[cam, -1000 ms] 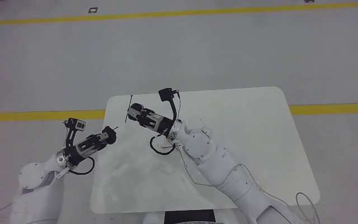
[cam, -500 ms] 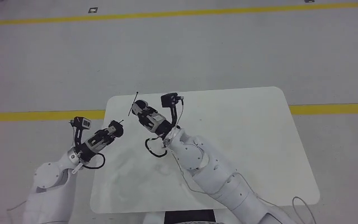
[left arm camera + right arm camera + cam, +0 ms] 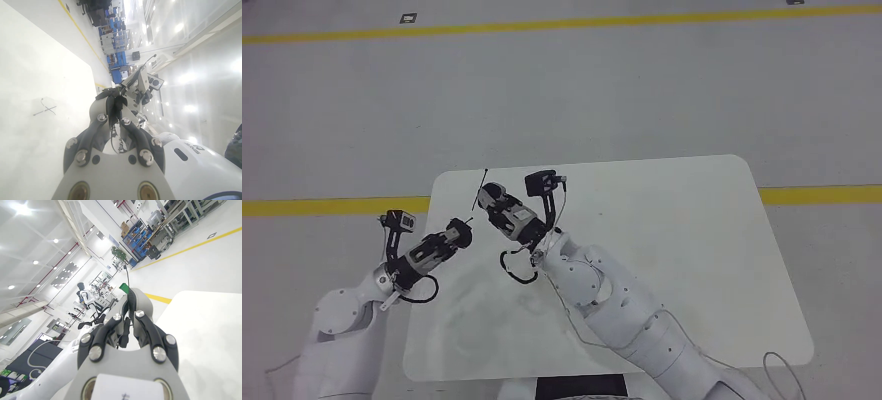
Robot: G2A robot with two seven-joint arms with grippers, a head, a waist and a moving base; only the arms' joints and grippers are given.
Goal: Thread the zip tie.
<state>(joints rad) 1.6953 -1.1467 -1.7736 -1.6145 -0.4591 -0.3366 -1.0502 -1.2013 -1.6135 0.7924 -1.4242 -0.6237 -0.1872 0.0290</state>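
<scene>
Zip tie (image 3: 128, 281) gripped by right pincer (image 3: 129, 302); left pincer (image 3: 114, 103) clenched nearby, over table (image 3: 692, 220).

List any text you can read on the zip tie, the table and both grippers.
Nothing legible to quote.
zip tie: no print.
table: no print.
left gripper: no print.
right gripper: a white label at its base, cut off by the picture's edge, unreadable.

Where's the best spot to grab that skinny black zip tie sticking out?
Probably the bare strap of the zip tie, between the right gripper and the small head at its far end. Come from the side, jaws across it: it is thin, straight and held out in the air.
</scene>
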